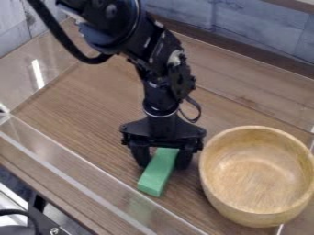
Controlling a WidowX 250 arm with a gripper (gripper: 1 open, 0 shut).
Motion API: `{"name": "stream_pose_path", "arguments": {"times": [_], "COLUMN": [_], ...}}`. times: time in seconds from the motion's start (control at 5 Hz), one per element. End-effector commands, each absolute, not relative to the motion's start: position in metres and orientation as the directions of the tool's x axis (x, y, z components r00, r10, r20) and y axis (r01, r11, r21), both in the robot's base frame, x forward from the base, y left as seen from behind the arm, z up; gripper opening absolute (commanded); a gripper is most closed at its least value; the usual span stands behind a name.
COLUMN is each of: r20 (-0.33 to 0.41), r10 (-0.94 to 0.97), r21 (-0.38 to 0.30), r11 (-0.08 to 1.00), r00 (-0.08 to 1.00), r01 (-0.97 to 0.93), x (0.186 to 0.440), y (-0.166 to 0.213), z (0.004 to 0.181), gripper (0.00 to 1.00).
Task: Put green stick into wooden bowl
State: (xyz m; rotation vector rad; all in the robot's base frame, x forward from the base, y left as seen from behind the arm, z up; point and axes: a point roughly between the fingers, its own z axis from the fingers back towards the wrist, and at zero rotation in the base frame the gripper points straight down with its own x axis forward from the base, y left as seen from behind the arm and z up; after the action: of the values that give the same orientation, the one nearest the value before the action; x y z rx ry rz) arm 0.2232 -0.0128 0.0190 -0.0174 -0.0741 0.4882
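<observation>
Gripper [162, 159] released, jaws wide, straddling top end of green stick [159, 173] on worktop [86, 101]; wooden bowl [259, 174] just beside.

The green stick [159, 172] is a solid, bright green with no markings, slightly darker on its side face. At about 3 o'clock from it, the wooden bowl [255, 175] is light tan, paler and yellowish on its thick rim, with faint grain inside. The desk [86, 101] is medium brown with fine, darker wood-grain streaks. The arm [135, 46] and its fingers [138, 154] are glossy black. At 12 o'clock, the wall [263, 23] is pale grey with thin, darker lines.
</observation>
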Motion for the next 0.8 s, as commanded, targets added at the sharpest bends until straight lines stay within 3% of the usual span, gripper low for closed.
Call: {"name": "stream_pose_path", "arguments": {"times": [0.0,0.4,0.6], "r20": [0.098,0.098,0.096], "r10": [0.465,0.537,0.505], "r21": [-0.048,-0.043,-0.039], "r11": [0.885,0.843,0.863], "r00": [0.88,0.838,0.858], "r01": [-0.462,-0.536,-0.504], "x": [0.232,0.24,0.238], "y": [-0.012,-0.018,-0.019], "z": [0.026,0.038,0.035], "gripper": [0.0,0.0,0.0]}}
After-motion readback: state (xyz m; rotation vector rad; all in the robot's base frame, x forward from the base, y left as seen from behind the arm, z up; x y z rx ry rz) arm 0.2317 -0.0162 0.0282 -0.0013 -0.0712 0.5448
